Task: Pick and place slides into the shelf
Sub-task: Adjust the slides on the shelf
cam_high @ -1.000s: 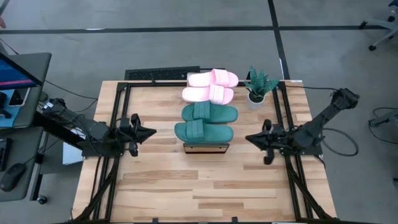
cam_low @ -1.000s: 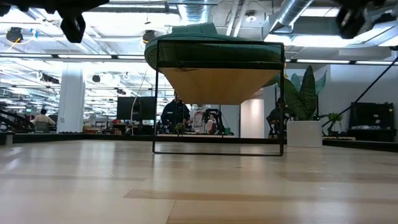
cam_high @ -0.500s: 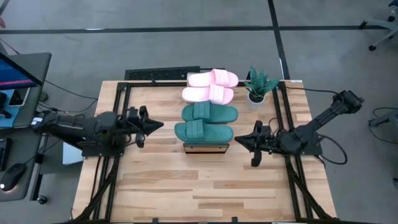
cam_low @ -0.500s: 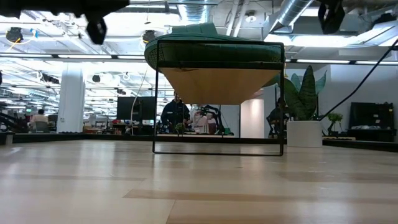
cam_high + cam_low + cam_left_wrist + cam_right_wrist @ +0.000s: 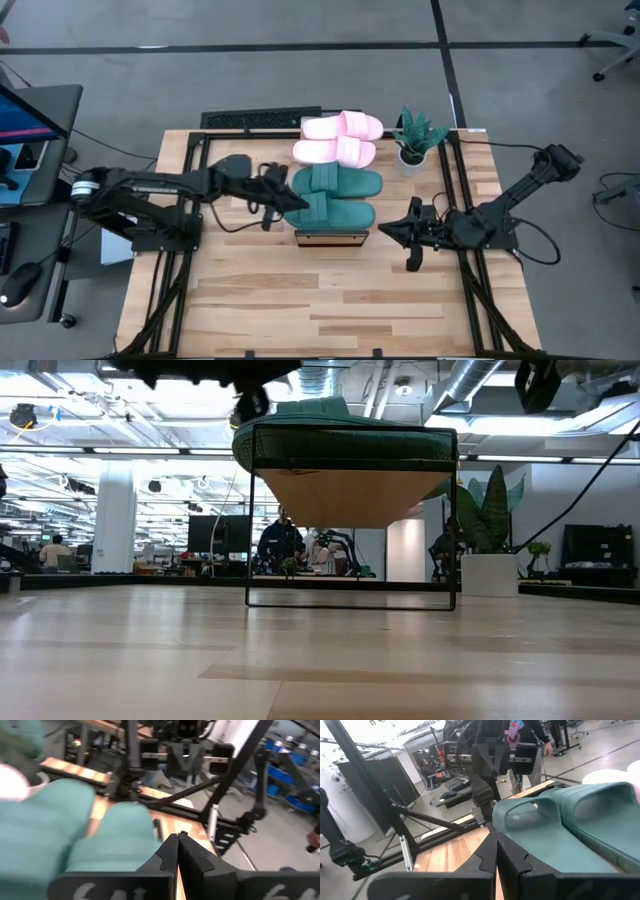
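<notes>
Four slides lie side by side on the shelf (image 5: 331,238) at the table's middle: two pink ones (image 5: 338,127) (image 5: 335,151) at the far end and two teal ones (image 5: 340,182) (image 5: 330,212) nearer. In the low view the shelf's black frame (image 5: 350,598) stands on the table with a teal slide (image 5: 340,440) on top. My left gripper (image 5: 297,200) (image 5: 177,837) is shut, its tips at the left end of the near teal slide. My right gripper (image 5: 385,232) (image 5: 496,837) is shut, hovering just right of the shelf's near end, clear of the slides. My left gripper's shut fingertips reach level from the table's left to the left end of the near teal slide (image 5: 115,835). I cannot tell whether they touch it.
A potted plant (image 5: 413,140) stands right of the pink slides. A keyboard (image 5: 260,118) lies at the far edge. Black frame rails (image 5: 190,200) run along both table sides. Bare wood (image 5: 320,300) stretches in front of the shelf.
My left gripper has swung from the table's left side toward the shelf, up to the near teal slide's left end, staying shut. My right gripper has moved a little toward the shelf. The slides have not moved.
</notes>
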Robot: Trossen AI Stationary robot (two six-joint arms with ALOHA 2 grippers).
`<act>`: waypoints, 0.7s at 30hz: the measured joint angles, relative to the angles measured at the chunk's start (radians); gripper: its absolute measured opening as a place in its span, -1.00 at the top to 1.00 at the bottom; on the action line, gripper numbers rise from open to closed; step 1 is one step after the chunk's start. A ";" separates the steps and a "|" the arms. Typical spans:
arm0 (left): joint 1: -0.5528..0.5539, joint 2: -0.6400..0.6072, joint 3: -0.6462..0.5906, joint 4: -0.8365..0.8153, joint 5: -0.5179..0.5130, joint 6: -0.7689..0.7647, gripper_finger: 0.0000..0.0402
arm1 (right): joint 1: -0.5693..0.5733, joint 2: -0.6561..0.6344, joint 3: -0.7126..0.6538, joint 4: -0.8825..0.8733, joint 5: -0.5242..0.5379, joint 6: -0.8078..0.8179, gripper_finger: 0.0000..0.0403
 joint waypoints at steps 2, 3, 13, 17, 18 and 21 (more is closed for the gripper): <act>-0.007 0.047 0.043 0.005 0.030 0.004 1.00 | 0.010 0.000 0.000 0.000 0.000 0.006 1.00; -0.013 0.063 0.060 0.003 0.043 0.004 1.00 | 0.013 0.000 0.000 0.000 0.000 0.012 1.00; -0.054 0.092 0.104 -0.134 -0.022 0.019 1.00 | 0.049 0.000 0.000 -0.008 0.024 0.026 1.00; -0.055 0.092 0.104 -0.146 -0.072 0.020 1.00 | 0.049 0.000 0.000 -0.008 0.024 0.026 1.00; -0.054 0.092 0.104 -0.152 -0.085 0.020 1.00 | 0.049 0.000 0.000 -0.008 0.024 0.026 1.00; -0.054 0.091 0.104 -0.190 -0.123 0.020 1.00 | 0.049 0.000 0.000 -0.008 0.024 0.026 1.00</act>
